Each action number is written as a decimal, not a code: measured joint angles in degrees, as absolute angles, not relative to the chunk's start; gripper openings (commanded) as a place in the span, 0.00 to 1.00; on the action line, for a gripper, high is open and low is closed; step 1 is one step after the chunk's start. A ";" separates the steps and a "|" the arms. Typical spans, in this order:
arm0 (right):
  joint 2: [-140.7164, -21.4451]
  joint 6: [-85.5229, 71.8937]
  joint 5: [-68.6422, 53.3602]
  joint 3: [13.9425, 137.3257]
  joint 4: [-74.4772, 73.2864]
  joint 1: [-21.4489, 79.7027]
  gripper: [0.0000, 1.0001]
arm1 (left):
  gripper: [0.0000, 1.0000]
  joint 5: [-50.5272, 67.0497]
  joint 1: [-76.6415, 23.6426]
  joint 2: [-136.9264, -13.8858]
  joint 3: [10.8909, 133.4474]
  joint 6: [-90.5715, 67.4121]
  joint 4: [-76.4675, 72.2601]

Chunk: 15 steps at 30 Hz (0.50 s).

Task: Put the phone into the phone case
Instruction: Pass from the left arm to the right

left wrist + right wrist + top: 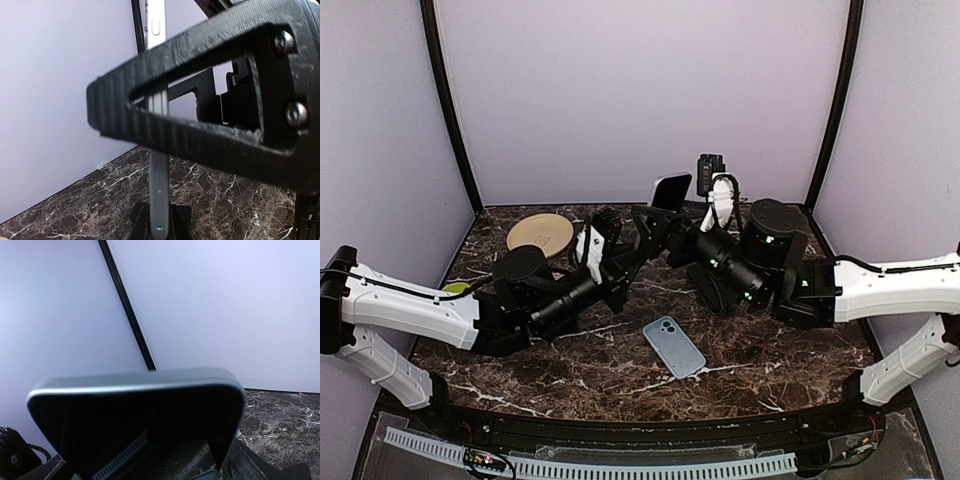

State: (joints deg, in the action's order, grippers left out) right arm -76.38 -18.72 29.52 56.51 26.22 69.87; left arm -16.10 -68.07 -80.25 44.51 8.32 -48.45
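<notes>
Right pincer [658,216], state untellable, sits by the upright phone [671,188]; left pincer [603,226] closed; a nudge could topple it.

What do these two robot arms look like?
The left arm and right arm have long white shells, black rounded joints and thin black cables running along them. The left gripper's finger is a black ribbed plastic frame with an open slot and two silver screws.

Left arm [415,312] and right arm [895,290] stretched inward, left tool [645,222] clamped closed, right tool [672,234] just beside it
</notes>
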 measured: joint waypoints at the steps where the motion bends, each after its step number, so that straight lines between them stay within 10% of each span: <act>1: -76.86 -18.59 30.26 57.45 26.02 69.87 0.84 | 0.00 -16.58 -68.12 -80.40 44.51 8.32 -48.58; 15: -77.01 -17.02 29.74 57.76 23.20 69.71 0.35 | 0.00 -18.76 -68.40 -81.67 43.44 7.25 -49.32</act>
State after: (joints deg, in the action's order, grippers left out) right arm -77.01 -17.02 29.74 57.76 23.20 69.71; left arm -18.76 -68.40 -81.67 43.44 7.25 -49.32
